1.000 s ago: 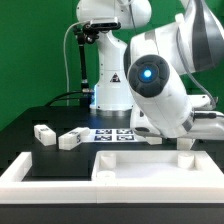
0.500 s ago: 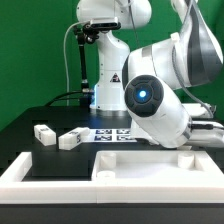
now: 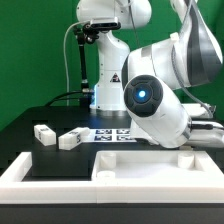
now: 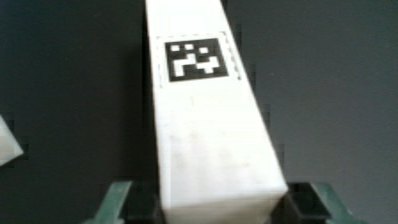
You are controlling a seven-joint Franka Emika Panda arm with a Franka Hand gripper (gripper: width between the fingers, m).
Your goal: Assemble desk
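Note:
In the wrist view a white leg block (image 4: 210, 130) with a black-and-white tag lies lengthwise on the dark table. My gripper (image 4: 217, 205) straddles its near end, with a green finger (image 4: 121, 203) on each side. A narrow dark pad shows between each finger and the block, so the jaws are closed on it. In the exterior view my gripper (image 3: 187, 150) is low at the right, just behind the wide white tabletop panel (image 3: 140, 167). Two more leg blocks (image 3: 43, 134) (image 3: 70, 139) lie on the table at the left.
The marker board (image 3: 112, 133) lies flat in front of the arm's base. A low white border wall (image 3: 40, 178) runs along the front and left. The arm's bulky wrist (image 3: 150, 100) hangs over the panel's far edge.
The arm dropped between the first two frames, then held still. The loose leg blocks have not moved.

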